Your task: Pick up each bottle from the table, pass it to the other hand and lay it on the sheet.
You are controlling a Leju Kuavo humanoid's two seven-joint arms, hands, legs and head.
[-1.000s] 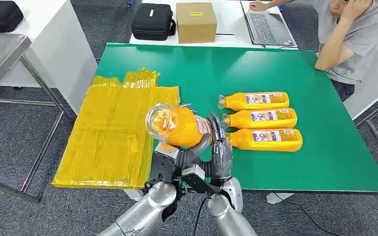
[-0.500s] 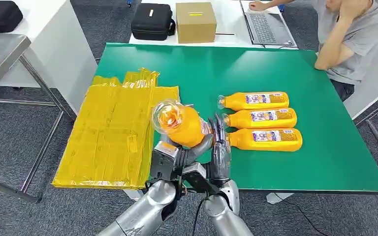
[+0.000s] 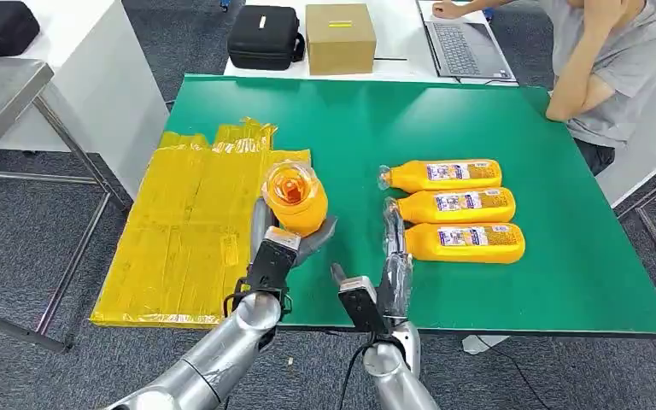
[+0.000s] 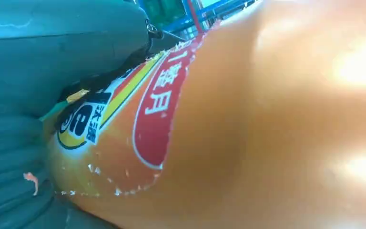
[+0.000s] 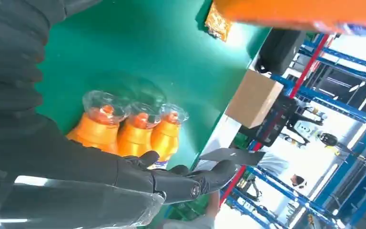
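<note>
Grey carpet lies all around the green bench (image 3: 478, 120) in my head view. A yellow sheet (image 3: 196, 231) covers the bench's left edge and hangs over it. My left hand (image 3: 286, 239) holds an orange bottle (image 3: 297, 201) up above the spot where the sheet meets the green top, with the bottle's clear cap end facing my camera. My right hand (image 3: 393, 256) is empty, with its fingers straight and apart, just beside the three other bottles (image 3: 457, 209). Those three lie side by side on the green top, caps pointing toward the sheet. A person (image 3: 606, 68) sits at the far right corner, by a laptop (image 3: 461, 43). A brown box (image 3: 340, 38) and a black case (image 3: 265, 36) sit on the white table behind.

From my left wrist, I see the orange bottle (image 4: 267, 124) very close, with its red and yellow label pressed against my grey hand.

From my right wrist, my dark fingers (image 5: 190, 179) reach out flat and hold nothing. The three bottles (image 5: 133, 129) lie on the green top just past them.
</note>
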